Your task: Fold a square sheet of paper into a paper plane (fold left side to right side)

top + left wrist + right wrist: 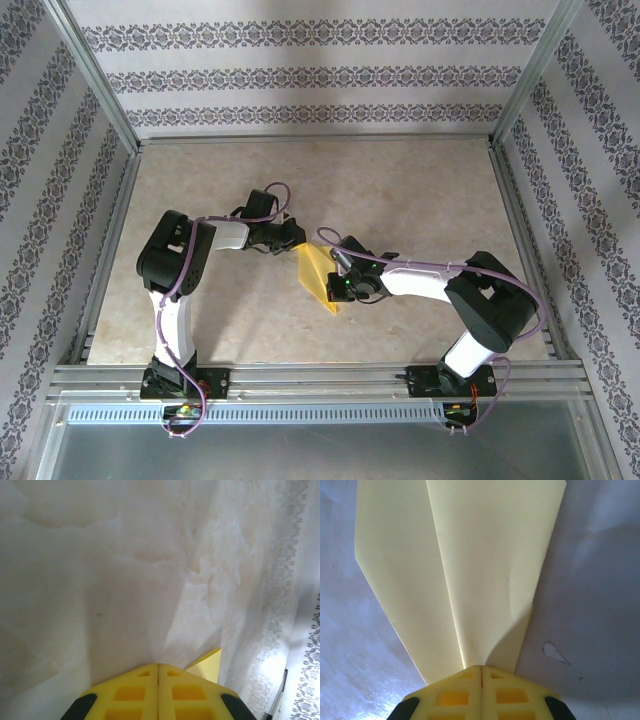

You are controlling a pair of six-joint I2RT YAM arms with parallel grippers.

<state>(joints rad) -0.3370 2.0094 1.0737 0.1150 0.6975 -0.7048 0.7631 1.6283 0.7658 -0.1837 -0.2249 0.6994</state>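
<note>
**2 grippers, both closed tight, at 1 folded yellow paper mid-table**

R gripper: its 2 yellow fingers meet tip to tip with no gap, and the tips sit at the narrow end of the paper. The paper's lower layer runs under one finger; can't tell if it's pinched or just pressed on. The paper widens away from the tips. 2 layers show, the top flap w/ 1 long straight edge and a shadow along its side. L gripper: 2 fingers also flush together, w/ 1 paper corner poking out just beside one finger. From above, the paper lies as 1 broad kite shape btwn the 2 gripper heads, near the centre of the beige table.
</note>
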